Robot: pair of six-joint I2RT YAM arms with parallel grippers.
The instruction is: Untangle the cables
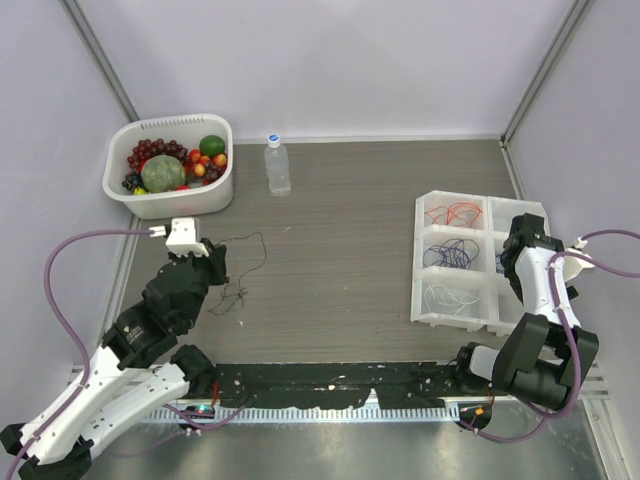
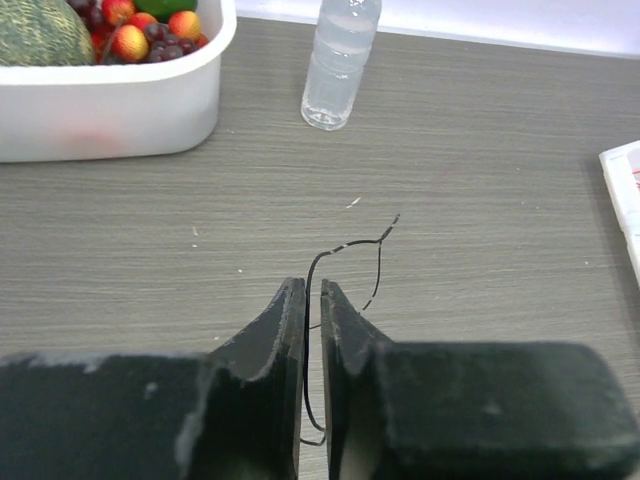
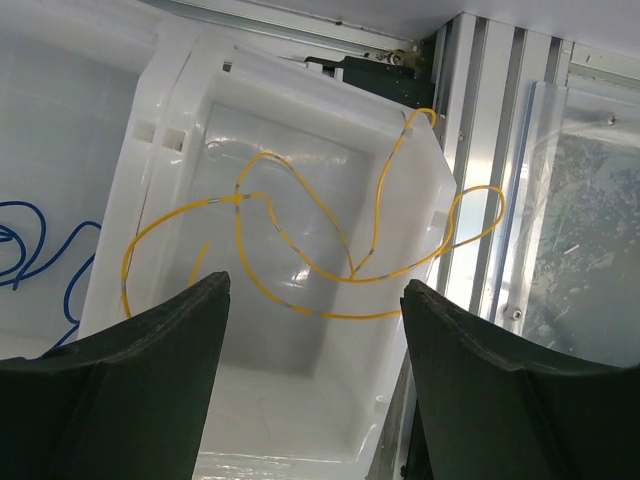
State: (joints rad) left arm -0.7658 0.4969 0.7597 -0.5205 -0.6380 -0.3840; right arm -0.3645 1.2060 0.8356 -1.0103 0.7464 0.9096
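Fruit tub (image 1: 165,122): far left at the back, well apart from my working line
Left claw (image 2: 312,290): clenched, jaws almost meeting high above the black cable (image 2: 345,246), with nothing between them
Cable's lie: it loops straight ahead of the claw, then trails off to the right across the tabletop (image 1: 340,260); my left arm is far nearer
Bottle (image 1: 277,165): upright beyond the cable, not touching it
Tray (image 1: 418,260): well apart to the right; orange cable (image 1: 458,212), purple cable (image 1: 452,254) and white cable (image 1: 450,297) lie in separate compartments
Right claw (image 3: 315,370): released, over a tray compartment
Yellow cable (image 3: 240,198): looped in that compartment, one loop hanging past its wall
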